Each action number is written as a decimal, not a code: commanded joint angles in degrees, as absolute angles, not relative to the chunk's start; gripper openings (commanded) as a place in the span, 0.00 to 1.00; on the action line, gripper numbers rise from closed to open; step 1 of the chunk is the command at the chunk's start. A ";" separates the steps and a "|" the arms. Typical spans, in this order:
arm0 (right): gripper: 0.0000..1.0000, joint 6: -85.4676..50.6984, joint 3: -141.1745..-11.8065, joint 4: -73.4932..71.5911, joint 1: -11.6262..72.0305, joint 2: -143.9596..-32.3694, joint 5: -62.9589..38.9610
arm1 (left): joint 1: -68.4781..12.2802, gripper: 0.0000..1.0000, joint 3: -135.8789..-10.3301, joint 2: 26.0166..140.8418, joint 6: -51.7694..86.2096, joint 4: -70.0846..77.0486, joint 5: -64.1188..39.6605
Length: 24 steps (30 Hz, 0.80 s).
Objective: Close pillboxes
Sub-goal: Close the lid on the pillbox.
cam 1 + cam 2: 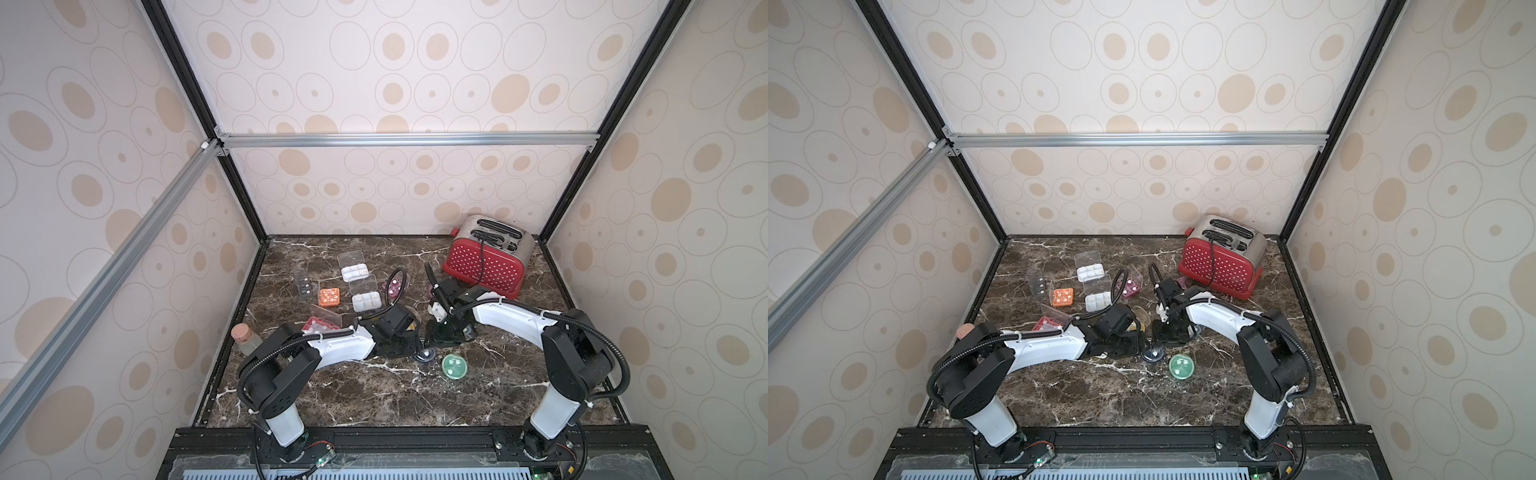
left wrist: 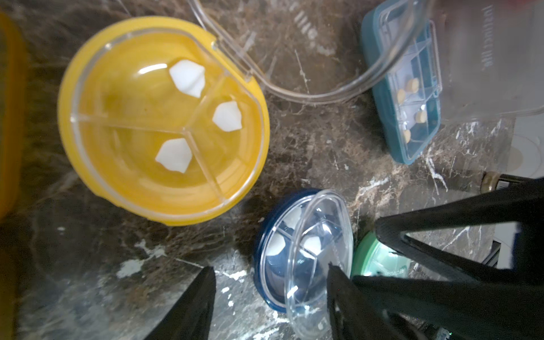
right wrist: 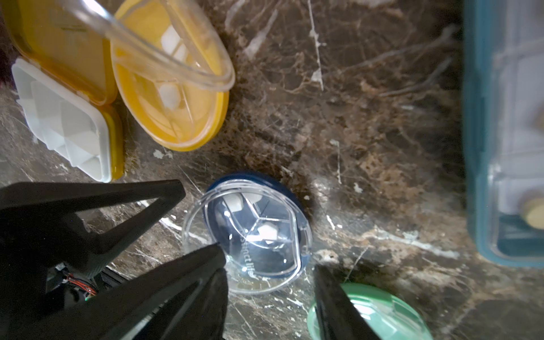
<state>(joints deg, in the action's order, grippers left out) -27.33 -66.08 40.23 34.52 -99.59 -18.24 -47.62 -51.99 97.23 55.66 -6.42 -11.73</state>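
Note:
A navy round pillbox [image 2: 273,250] [image 3: 294,194] [image 1: 428,356] lies at mid-table with its clear lid [image 2: 318,235] half raised. My left gripper [image 2: 270,294] is open around it, and one of its fingers [image 2: 341,294] touches the lid's edge. My right gripper [image 3: 270,291] is open just beside it, between the navy box and a shut green round pillbox [image 3: 382,312] [image 1: 454,366]. A yellow round pillbox [image 2: 162,123] [image 3: 173,88] stands open. A teal rectangular pillbox [image 2: 403,97] has its lid up. Farther back lie white [image 1: 354,272], orange [image 1: 329,296], red [image 1: 318,325] and purple [image 1: 395,286] pillboxes.
A red toaster [image 1: 486,259] with a black cord stands at the back right. A cork-stoppered jar [image 1: 245,338] sits by the left wall behind my left arm. A yellow square box with a white insert [image 3: 67,117] lies next to the yellow round one.

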 commanded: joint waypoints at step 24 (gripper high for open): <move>0.39 -26.19 -67.77 40.14 35.18 -104.12 -18.98 | -47.29 0.45 -51.20 100.84 56.62 -6.58 -12.23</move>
